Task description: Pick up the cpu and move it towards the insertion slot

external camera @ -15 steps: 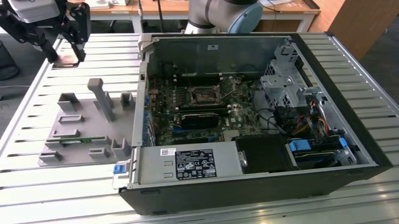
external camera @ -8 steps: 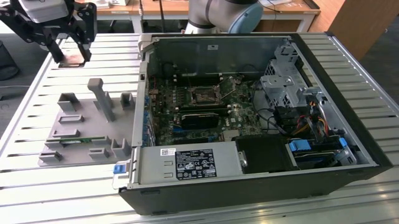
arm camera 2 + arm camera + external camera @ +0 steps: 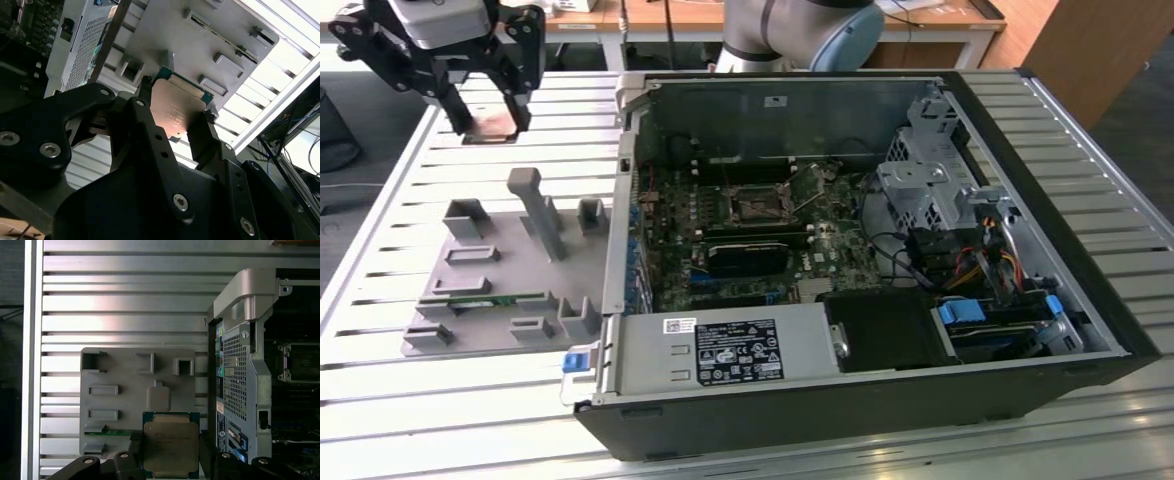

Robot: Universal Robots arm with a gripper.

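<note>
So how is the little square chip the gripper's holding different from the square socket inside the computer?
The cpu is clamped in the gripper outside the computer case; the insertion slot sits on the board inside it. The cpu has a pale metal top with a green rim; the insertion slot is dark in the middle with a shiny frame. Both are square.
</note>
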